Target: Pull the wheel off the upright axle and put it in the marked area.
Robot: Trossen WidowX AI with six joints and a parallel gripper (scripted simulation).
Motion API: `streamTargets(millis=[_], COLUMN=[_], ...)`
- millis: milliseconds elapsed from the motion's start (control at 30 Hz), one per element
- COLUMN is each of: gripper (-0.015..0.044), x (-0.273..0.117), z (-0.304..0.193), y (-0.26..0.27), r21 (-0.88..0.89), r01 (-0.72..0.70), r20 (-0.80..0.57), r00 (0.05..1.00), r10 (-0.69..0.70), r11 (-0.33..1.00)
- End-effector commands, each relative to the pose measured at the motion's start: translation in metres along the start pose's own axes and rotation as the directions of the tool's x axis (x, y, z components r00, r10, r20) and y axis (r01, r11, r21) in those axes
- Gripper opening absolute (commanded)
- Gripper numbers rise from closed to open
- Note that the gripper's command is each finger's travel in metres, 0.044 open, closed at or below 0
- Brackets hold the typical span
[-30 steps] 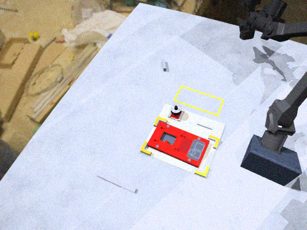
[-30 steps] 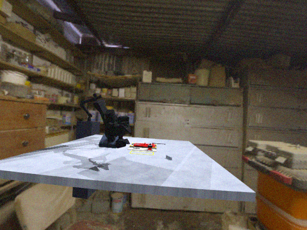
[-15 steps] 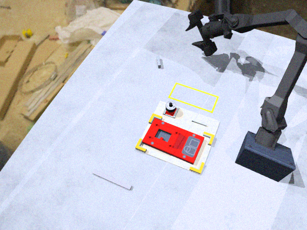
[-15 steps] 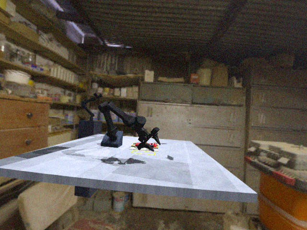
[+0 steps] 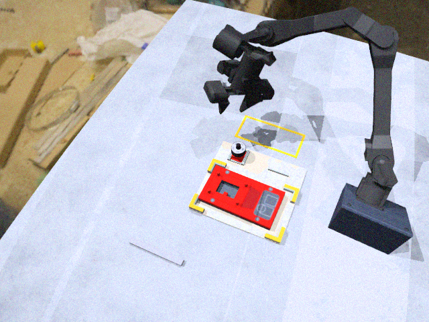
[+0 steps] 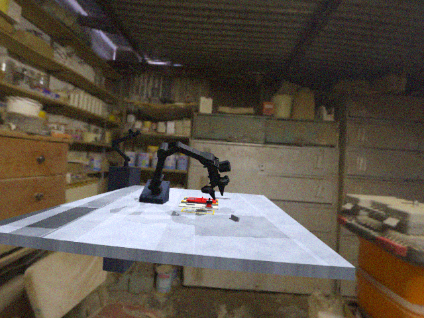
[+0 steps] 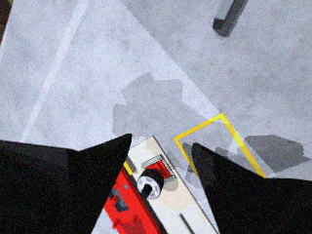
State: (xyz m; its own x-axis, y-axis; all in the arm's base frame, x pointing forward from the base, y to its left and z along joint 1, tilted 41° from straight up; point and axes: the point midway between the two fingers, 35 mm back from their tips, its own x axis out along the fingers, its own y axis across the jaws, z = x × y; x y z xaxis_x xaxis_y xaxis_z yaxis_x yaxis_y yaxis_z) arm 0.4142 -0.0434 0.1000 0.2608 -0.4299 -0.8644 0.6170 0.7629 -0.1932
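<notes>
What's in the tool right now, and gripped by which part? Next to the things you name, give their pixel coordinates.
Nothing: the tool (image 5: 230,110) (image 6: 218,197) (image 7: 162,142) is open, and the wheel (image 5: 237,149) (image 7: 152,185) is on its axle.

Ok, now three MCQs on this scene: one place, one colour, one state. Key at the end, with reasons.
1. Where is the wheel?
A) inside the marked area
B) on the upright axle
C) on the bare table beside the thin rod

2. What colour is the outline of the marked area?
A) yellow
B) green
C) blue

3. State of the end effector?
A) shut on the wheel
B) shut on nothing
C) open, holding nothing

Key:
1 B: the axle's dark tip stands up through the wheel's pale face in the top view.
2 A: the top and wrist views both show a yellow outline.
3 C: the fingertips stand apart in the wrist view, with nothing gripped between them.
</notes>
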Motion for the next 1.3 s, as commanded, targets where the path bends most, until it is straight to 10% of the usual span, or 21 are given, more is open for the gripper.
streamTargets(millis=[0, 200, 1267], gripper=[0.03, 0.03, 0.0274], x=[-0.005, -0.02, 0.045], z=[-0.043, -0.09, -0.098], y=[0.022, 0.042, 0.013], r21=[-0.333, -0.703, -0.699], r01=[0.126, 0.23, 0.229], r20=[-0.057, -0.022, -0.026], r00=[0.987, 0.939, 0.939], r10=[-0.153, -0.343, -0.344], r11=[0.935, 0.673, 0.677])
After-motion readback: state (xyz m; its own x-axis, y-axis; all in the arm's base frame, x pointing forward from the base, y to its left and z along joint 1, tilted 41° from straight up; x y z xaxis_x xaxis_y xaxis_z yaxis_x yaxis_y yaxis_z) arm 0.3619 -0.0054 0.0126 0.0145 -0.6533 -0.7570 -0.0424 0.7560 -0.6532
